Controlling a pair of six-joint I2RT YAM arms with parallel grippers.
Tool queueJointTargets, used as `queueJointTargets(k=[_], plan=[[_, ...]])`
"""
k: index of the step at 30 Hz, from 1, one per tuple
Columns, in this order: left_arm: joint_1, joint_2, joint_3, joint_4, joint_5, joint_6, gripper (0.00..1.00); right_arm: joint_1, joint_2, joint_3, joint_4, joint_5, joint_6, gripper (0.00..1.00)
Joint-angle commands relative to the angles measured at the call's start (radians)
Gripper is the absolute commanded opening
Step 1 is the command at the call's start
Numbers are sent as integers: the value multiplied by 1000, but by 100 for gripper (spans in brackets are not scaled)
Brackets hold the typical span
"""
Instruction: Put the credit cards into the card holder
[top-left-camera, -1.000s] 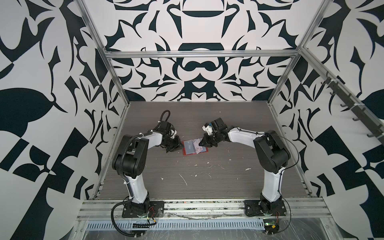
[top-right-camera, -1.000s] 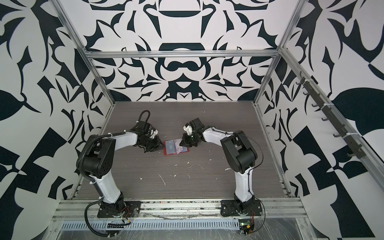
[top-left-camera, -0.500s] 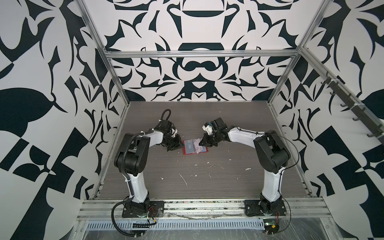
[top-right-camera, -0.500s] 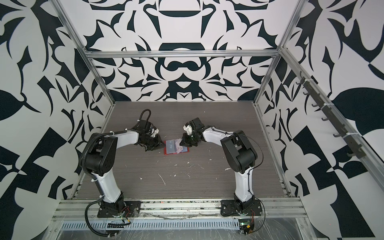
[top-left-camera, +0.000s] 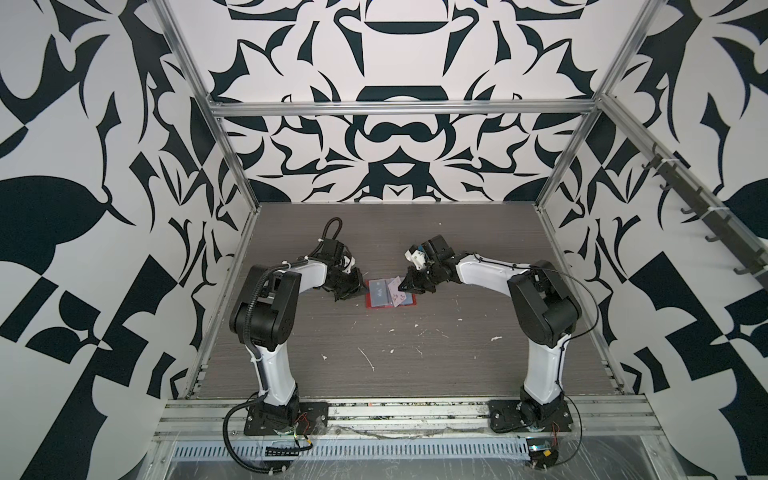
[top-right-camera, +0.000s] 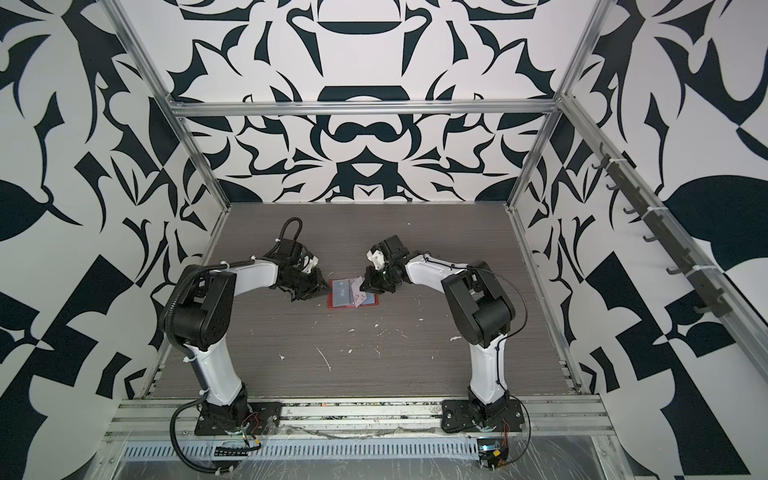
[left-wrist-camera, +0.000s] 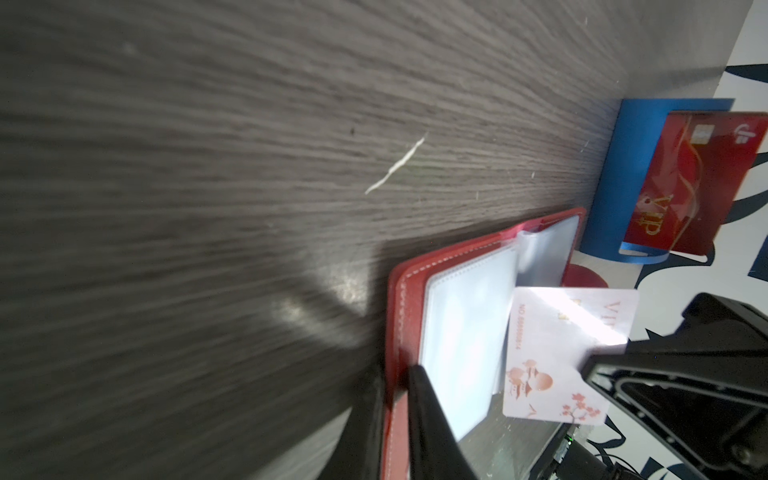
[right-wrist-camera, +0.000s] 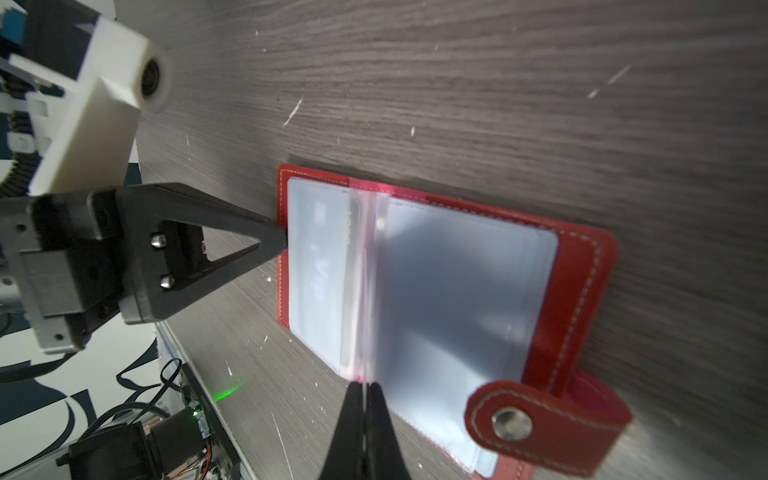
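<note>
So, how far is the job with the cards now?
Done: a grey card sits in a pocket of the open holder. In hand: the right tool holds a white card over it; the left tool pinches the holder's edge. Left: a red card in the blue rack.

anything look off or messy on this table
White flecks litter the table, like chips or debris. Otherwise only the white card stands out: the right gripper holds it on edge over the open holder, in no pocket yet.

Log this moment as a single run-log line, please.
left gripper: clamps card holder edge | right gripper: holds white card over clear pockets | pocketed card: one visible
</note>
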Motion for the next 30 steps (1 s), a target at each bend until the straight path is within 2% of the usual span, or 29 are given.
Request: queueJointTargets(k=[1, 6, 18, 30], plan=[[4, 43, 1, -47, -63, 6, 17, 6, -90, 13, 15, 34, -20, 0], [3, 41, 0, -49, -69, 6, 17, 7, -98, 9, 13, 45, -21, 0], [3, 41, 2, -55, -68, 8, 17, 6, -32, 30, 31, -29, -15, 0], [4, 42, 4, -57, -66, 10, 17, 6, 3, 38, 41, -50, -12, 0]])
